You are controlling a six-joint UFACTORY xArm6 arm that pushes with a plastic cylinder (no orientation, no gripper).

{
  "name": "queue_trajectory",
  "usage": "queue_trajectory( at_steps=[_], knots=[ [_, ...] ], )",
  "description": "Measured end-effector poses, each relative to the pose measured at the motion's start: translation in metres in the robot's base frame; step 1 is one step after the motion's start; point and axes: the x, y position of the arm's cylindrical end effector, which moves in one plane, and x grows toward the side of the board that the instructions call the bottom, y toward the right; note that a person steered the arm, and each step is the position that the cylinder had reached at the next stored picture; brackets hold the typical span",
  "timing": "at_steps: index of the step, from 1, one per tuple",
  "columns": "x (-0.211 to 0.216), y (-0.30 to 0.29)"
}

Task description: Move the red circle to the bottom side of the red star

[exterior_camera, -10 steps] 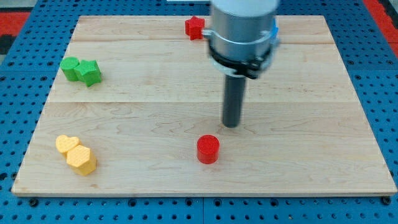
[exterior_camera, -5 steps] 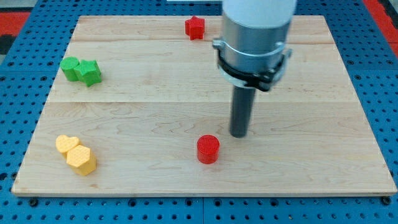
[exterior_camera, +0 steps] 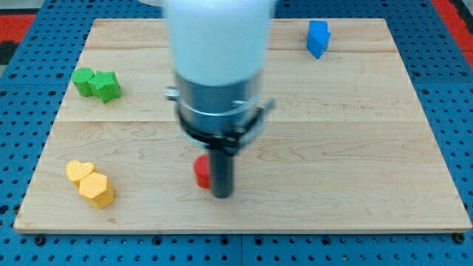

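Shoved leftward, red circle (exterior_camera: 202, 172) now touches my tip's (exterior_camera: 222, 195) left side.

Wooden board (exterior_camera: 355, 133) with blocks, on a blue pegboard (exterior_camera: 458, 111).

Upper left: two green blocks (exterior_camera: 97, 83), touching. Lower left: two yellow blocks (exterior_camera: 91, 182), touching. Upper right: two blue blocks, touching. Bottom centre: red circle (exterior_camera: 202, 171), partly hidden behind the rod, with my tip (exterior_camera: 222, 195) resting on the board just right of it.
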Motion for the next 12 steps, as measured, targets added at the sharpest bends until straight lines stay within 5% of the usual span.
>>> queue_trajectory(
  at_steps=[2, 3, 5, 6, 7, 9, 12],
  knots=[
    [-0.089, 0.003],
    [-0.104, 0.004],
    [-0.064, 0.033],
    [-0.054, -0.034],
    [-0.075, -0.084],
    [-0.141, -0.077],
    [-0.073, -0.094]
  ],
)
